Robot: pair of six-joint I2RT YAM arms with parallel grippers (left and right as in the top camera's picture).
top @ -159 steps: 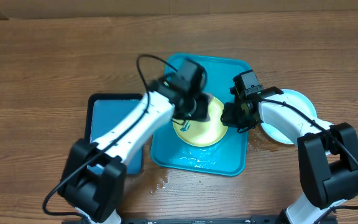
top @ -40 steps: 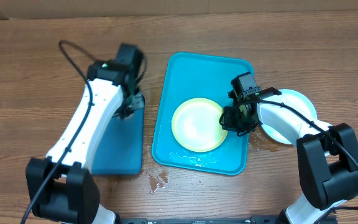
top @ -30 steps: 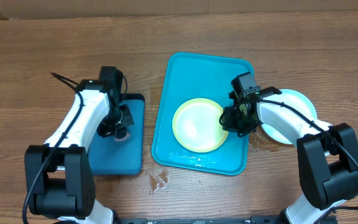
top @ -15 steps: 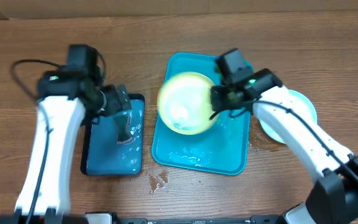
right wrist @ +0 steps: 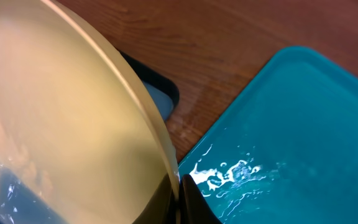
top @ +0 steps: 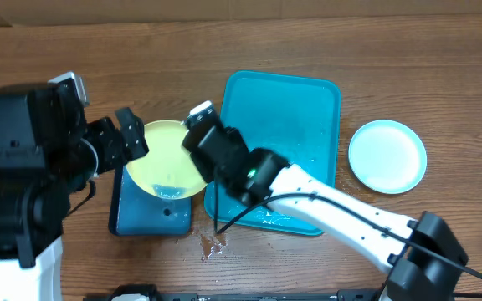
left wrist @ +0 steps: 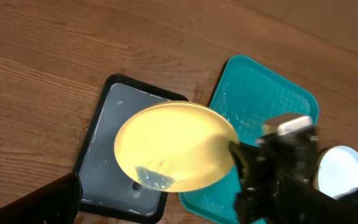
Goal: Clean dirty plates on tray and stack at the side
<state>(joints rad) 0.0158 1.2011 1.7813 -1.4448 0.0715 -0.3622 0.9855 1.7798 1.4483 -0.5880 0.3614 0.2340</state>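
Tabletop (top: 408, 50) layout. The tray (top: 308, 109) lies at centre, with a smaller tray (top: 141, 213) just left of it. A raised plate (top: 161, 155) hangs above the smaller tray's far end. A second plate (top: 387, 156) rests on the tabletop, right of the tray.

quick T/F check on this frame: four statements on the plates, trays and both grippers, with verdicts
1. The right gripper grips the yellow plate by its rim. True.
2. The yellow plate lies flat on the teal tray. False: it is held tilted above the black-rimmed tray; the teal tray carries no plate.
3. The left gripper is shut on a sponge. False: it is open, with nothing between its fingers.
4. The pale blue plate sits on the table, to the right of the teal tray. True.
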